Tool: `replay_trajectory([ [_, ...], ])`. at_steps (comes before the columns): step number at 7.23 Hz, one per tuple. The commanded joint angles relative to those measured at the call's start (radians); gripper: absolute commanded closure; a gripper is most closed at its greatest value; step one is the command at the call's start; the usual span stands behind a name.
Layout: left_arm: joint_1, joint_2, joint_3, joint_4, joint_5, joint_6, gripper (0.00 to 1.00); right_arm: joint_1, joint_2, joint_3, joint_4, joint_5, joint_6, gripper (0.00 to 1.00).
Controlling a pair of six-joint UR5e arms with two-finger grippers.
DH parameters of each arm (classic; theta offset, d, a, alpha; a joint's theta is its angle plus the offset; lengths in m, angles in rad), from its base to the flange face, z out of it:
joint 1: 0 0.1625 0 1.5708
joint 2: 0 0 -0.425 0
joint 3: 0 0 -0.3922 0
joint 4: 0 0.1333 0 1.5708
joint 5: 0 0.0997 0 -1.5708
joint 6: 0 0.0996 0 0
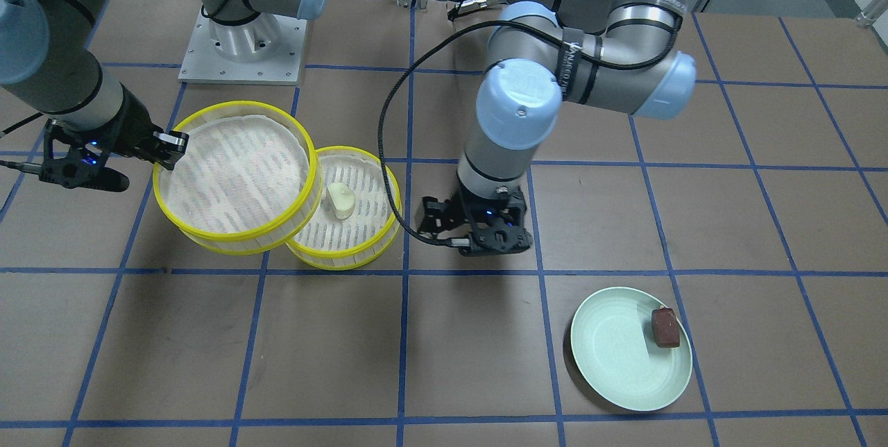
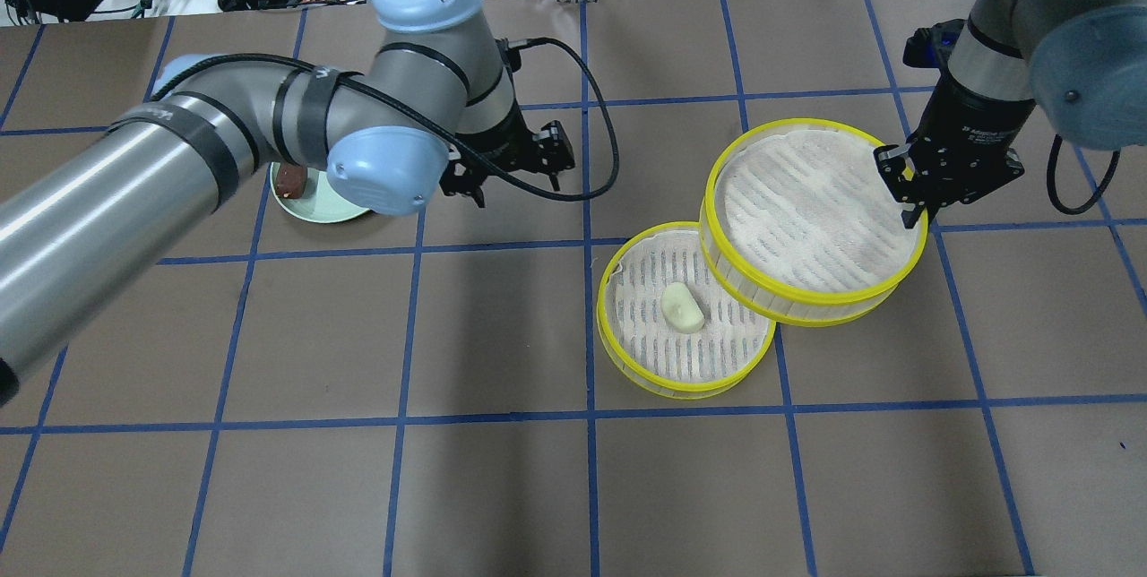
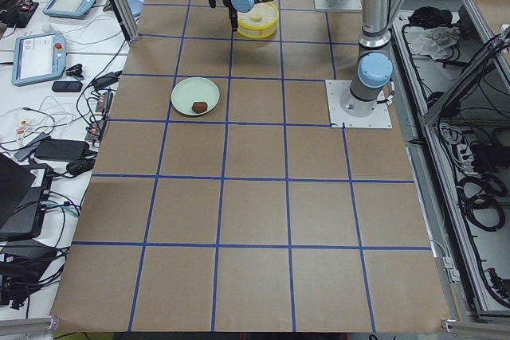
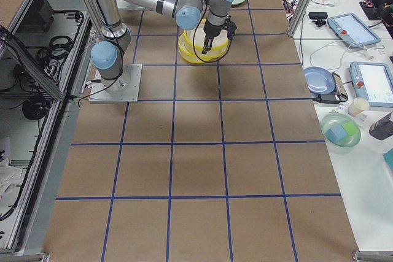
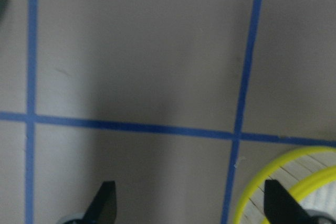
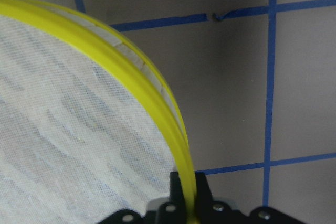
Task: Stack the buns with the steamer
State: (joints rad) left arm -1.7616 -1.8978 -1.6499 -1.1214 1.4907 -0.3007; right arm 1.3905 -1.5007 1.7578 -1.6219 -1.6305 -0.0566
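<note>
Sitting in the lower steamer tier (image 2: 654, 353), the cream bun (image 2: 683, 306) is lying on the slats, mostly uncovered. The upper steamer tier (image 2: 806, 201) is overlapping the lower one's edge on the right arm's side and hiding part of that rim. Can't tell if the two are actually touching. The brown bun (image 1: 664, 327) is sitting at the edge of the green plate (image 1: 617, 357), well apart from the steamer, over on the left arm's side of the tabletop (image 2: 493, 487).

Right claw (image 2: 907, 210) is pinching the upper tier's yellow rim, with the wall running between its fingers, on the side away from the lower tier. Left claw (image 1: 479, 239) is hanging spread wide with nothing in it, over bare tabletop just beside the lower tier, between it and the plate.

Room-wise, a wide stretch of brown tabletop is showing on the operators' side of both tiers. The left claw is the only thing standing between steamer and plate.
</note>
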Motion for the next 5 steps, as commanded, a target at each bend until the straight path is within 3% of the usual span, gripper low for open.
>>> replay_trajectory([
  [1,0.185,0.003,0.021,-0.006,0.04,0.342,0.0,0.108,0.007,0.063,-0.048,-0.008,0.145,1.0],
  [4,0.364,-0.042,0.01,0.111,0.127,0.674,0.02,0.228,0.008,0.188,-0.26,-0.009,0.193,1.0],
  [5,0.37,-0.078,0.007,0.126,0.243,0.686,0.03,0.234,0.016,0.204,-0.3,0.003,0.175,1.0],
])
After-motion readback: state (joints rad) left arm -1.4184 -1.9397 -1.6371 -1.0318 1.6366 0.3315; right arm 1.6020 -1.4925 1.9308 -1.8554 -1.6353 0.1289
